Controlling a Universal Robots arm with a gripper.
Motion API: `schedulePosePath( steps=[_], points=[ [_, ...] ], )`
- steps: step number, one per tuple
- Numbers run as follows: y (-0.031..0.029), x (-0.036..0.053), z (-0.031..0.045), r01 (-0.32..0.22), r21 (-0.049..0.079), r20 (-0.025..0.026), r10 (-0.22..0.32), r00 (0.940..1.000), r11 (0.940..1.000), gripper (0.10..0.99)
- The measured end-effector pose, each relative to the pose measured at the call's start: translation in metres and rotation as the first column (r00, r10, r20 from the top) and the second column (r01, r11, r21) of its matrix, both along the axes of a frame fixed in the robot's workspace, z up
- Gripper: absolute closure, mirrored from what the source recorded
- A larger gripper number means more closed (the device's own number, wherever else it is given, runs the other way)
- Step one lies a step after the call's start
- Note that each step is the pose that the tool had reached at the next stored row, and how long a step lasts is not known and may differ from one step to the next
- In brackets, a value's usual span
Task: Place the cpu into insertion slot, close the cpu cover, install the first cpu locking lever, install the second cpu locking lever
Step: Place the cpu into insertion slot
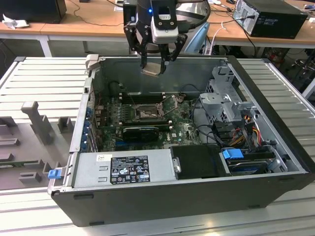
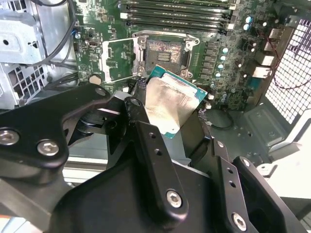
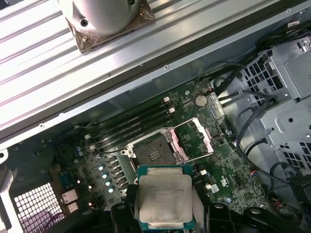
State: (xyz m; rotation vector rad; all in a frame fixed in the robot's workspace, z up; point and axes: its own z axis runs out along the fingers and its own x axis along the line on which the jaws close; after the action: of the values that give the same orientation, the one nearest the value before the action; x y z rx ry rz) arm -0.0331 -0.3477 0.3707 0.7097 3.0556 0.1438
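My gripper (image 1: pixel 153 63) hangs above the open computer case, shut on the cpu (image 1: pixel 151 70), a flat square chip with a silvery top and green edge. Both wrist views show the cpu (image 2: pixel 171 104) (image 3: pixel 164 198) held between the black fingers (image 2: pixel 151 160), well above the board. The insertion slot (image 1: pixel 146 114) (image 2: pixel 164 51) (image 3: pixel 153 151) is a dark square socket on the green motherboard, uncovered. The cpu cover (image 2: pixel 118 60) (image 3: pixel 197 140) stands swung open beside the socket. A thin locking lever (image 1: pixel 172 102) sticks up by the socket.
Long black memory slots (image 2: pixel 180 12) (image 3: pixel 129 128) run next to the socket. A metal drive cage (image 1: pixel 224 101) with cables fills the exterior view's right of the case; a power supply (image 1: pixel 123 169) lies along the near wall. Ribbed metal table (image 1: pixel 44 78) surrounds the case.
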Motion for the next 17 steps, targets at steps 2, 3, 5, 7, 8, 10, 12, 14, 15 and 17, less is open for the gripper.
schedulePosePath(
  steps=[2,3,5,7,8,10,12,14,15,17],
  points=[
    [0.0,0.0,0.0,0.014,0.0,0.0,-0.014,0.9999,0.9999,0.557],
    [0.0,0.0,0.0,0.02,0.0,-0.0001,-0.02,0.9998,0.9998,0.557],
    [0.0,0.0,0.0,0.038,0.0,0.0,-0.038,0.9993,0.9993,0.557],
    [0.0,0.0,-0.0001,0.075,0.0,-0.0001,-0.075,0.9972,0.9972,0.557],
    [0.0,0.0,-0.0002,0.086,0.0,0.0,-0.086,0.9963,0.9963,0.557],
    [0.0,0.0,-0.0004,0.106,0.0,0.0,-0.106,0.9944,0.9944,0.557],
    [0.0,0.0,-0.0008,0.124,0.0,0.0,-0.124,0.9923,0.9923,0.557],
    [0.0,0.0,-0.0009,0.145,0.0,-0.0001,-0.145,0.9895,0.9895,0.557],
    [0.0,0.0,-0.001,0.158,0.0,0.0,-0.158,0.9874,0.9874,0.557],
    [0.0,0.0,-0.001,0.174,0.0,0.0,-0.174,0.9847,0.9847,0.557]
  ],
)
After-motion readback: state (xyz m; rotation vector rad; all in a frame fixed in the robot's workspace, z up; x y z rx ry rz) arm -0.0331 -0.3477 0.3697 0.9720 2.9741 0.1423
